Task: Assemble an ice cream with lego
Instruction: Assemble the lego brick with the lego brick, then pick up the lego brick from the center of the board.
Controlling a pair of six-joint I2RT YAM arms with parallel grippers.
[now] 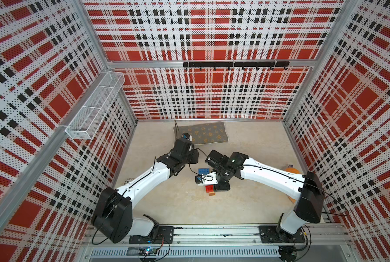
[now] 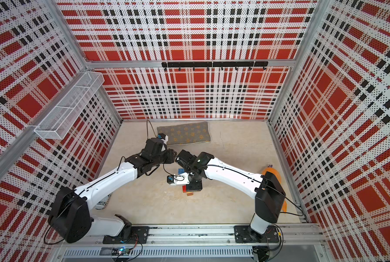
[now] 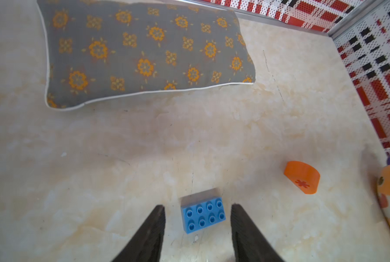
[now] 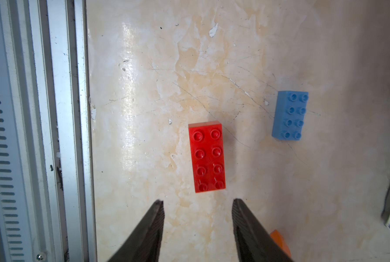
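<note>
Wire basket (image 1: 96,106): upper left in both top views, hung on the side wall, well apart from the bricks.
Left gripper (image 3: 197,206): released, grasping nothing. In the left wrist view its jaws stand spread, one on each side of the blue brick, with a sliver of table showing between each finger and the brick. In both top views it is hidden under its own wrist, left of centre.
Cushion (image 1: 201,133): grey with orange flowers, flat on the table (image 1: 178,208), above centre by the back wall.
Blue brick (image 1: 202,170): centre of both top views, lying alone on the table with its studs up and bare.
Red brick (image 4: 208,157): just below the blue brick in a top view (image 2: 184,188) and apart from it, studs up, half hidden there by the right wrist.
Brown-orange brick (image 1: 211,193): small, just beside the red brick's lower edge. I cannot tell whether they touch.
Right gripper (image 4: 197,201): released and bare. Its jaws are spread, with the tips just short of the red brick's near end.
Orange dome (image 3: 303,177): seen clearly only in the left wrist view, loose on the table with its red asterisk showing. It lies between the blue brick and the large orange round object, apart from both.
Large orange round object (image 1: 291,170): right of centre, mostly hidden behind the right arm.
</note>
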